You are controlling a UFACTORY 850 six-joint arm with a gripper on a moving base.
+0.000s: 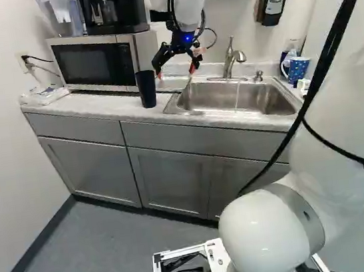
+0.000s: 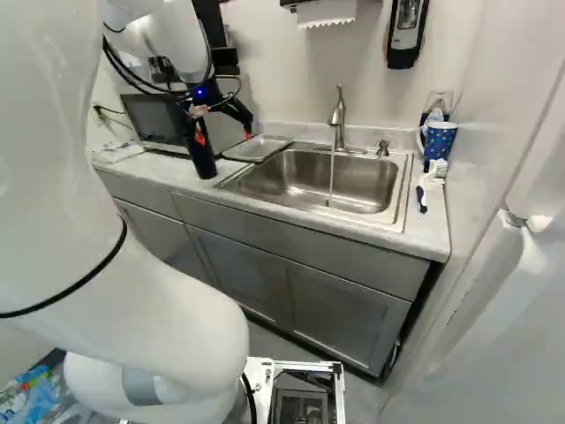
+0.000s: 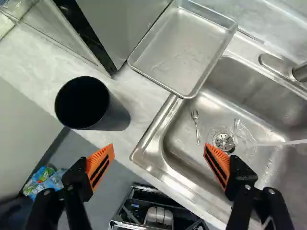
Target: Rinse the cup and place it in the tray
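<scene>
- Gripper point(image 1: 175, 72) hanging over the near end of the sink point(image 2: 296, 181), pointing down; arm reaching out across the counter point(image 1: 111, 104).
- In the wrist view, gripper point(image 3: 159, 147) showing its two orange pads point(image 3: 101, 163) standing wide apart; sink rim and counter edge passing beneath the gap.
- Dark cup point(image 3: 117, 115) standing upright on the counter, mouth up, outside the fingers and ahead of one of them; sitting between microwave point(image 1: 95, 63) and sink, near the rim but apart from it.
- Metal tray point(image 3: 182, 52) lying beside the sink, beyond the cup, one corner reaching over the sink rim; cup standing outside it.
- Faucet point(image 2: 338, 115) running, thin stream of water point(image 2: 331, 181) falling into the sink.
- Fork point(image 3: 196, 125) lying on the sink floor, near the drain point(image 3: 224, 140).
- Spotted blue mug point(image 2: 439, 141) standing on the counter at the sink's far side from the cup; dark-handled brush point(image 2: 422, 196) lying near it.
- Coffee maker point(image 1: 112, 10) resting on top of the microwave; soap dispenser point(image 2: 407, 31) hanging on the wall, paper towel point(image 2: 327, 12) showing next to it.
</scene>
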